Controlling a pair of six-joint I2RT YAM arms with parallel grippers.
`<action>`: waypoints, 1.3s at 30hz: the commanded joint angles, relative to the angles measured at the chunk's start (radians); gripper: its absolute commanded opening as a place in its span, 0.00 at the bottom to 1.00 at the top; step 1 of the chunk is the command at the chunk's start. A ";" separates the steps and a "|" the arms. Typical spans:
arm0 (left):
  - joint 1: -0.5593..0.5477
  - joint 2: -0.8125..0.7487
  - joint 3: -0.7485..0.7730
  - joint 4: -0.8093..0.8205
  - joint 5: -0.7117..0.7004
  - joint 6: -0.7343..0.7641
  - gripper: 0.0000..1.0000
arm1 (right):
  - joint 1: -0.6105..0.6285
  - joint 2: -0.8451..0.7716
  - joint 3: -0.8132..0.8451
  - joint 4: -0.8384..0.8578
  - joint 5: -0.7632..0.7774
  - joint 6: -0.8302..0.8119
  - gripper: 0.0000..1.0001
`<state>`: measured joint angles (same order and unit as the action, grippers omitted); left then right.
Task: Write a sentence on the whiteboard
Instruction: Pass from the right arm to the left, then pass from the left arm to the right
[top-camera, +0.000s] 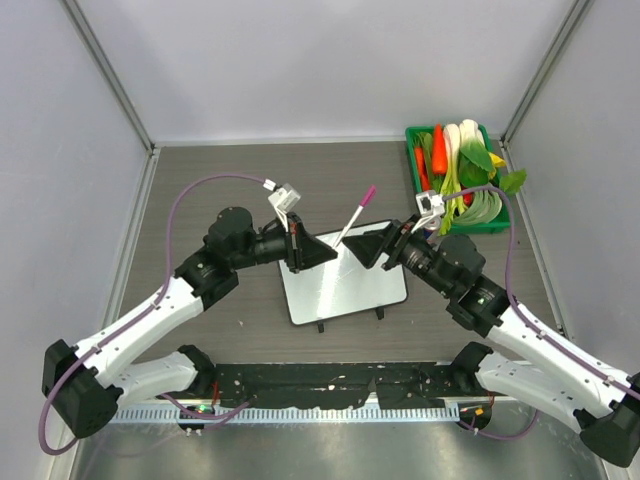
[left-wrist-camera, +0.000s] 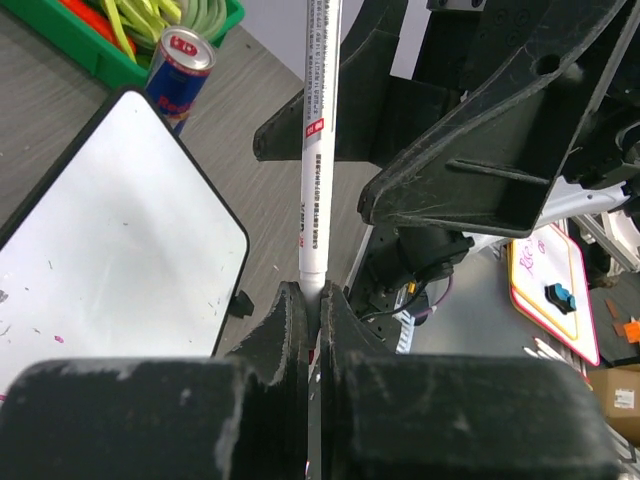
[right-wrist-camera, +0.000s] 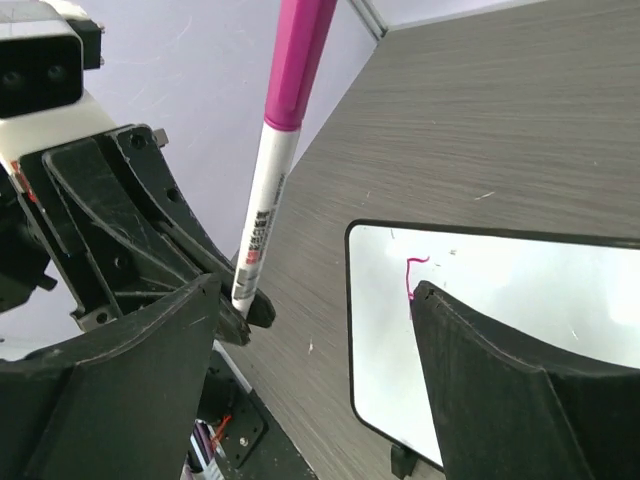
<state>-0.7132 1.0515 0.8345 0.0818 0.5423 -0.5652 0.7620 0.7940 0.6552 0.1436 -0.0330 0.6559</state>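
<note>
The whiteboard (top-camera: 345, 290) lies on the grey surface (top-camera: 200, 190), midway between the two arms; both end effectors meet over its far edge

The left end effector (top-camera: 333, 251) is clamped on the bottom end of a marker (top-camera: 355, 215); the left wrist view shows its two fingers (left-wrist-camera: 285, 330) pressed on the white barrel (left-wrist-camera: 316, 150) with no gap; the marker rises steeply above the whiteboard's far edge, its pink cap (right-wrist-camera: 300, 55) uppermost

The right end effector (top-camera: 362, 245) is spread wide and grips nothing; in its own view one finger (right-wrist-camera: 150, 350) stands left of the marker and the other (right-wrist-camera: 500, 380) over the whiteboard (right-wrist-camera: 500, 270), clear of the barrel

A short pink stroke (right-wrist-camera: 412, 275) sits on the whiteboard near one corner, just beside the right finger; the rest of the white face shows only faint specks

A green bin (top-camera: 490, 226) of vegetables stands beyond the whiteboard, to its right; a can (left-wrist-camera: 182, 60) stands just past a whiteboard (left-wrist-camera: 120, 230) corner, beside the bin
</note>
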 joint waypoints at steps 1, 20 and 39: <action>0.003 -0.035 0.080 -0.117 -0.010 0.057 0.00 | -0.038 -0.027 0.083 -0.062 -0.137 -0.064 0.82; 0.003 -0.002 0.149 -0.195 0.203 0.125 0.00 | -0.155 0.082 0.015 0.303 -0.633 0.143 0.61; 0.001 -0.015 0.130 -0.228 0.193 0.153 0.00 | -0.171 0.096 -0.035 0.337 -0.666 0.174 0.01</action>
<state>-0.7132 1.0519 0.9482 -0.1513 0.7338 -0.4320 0.5995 0.9031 0.6186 0.4389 -0.6792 0.8272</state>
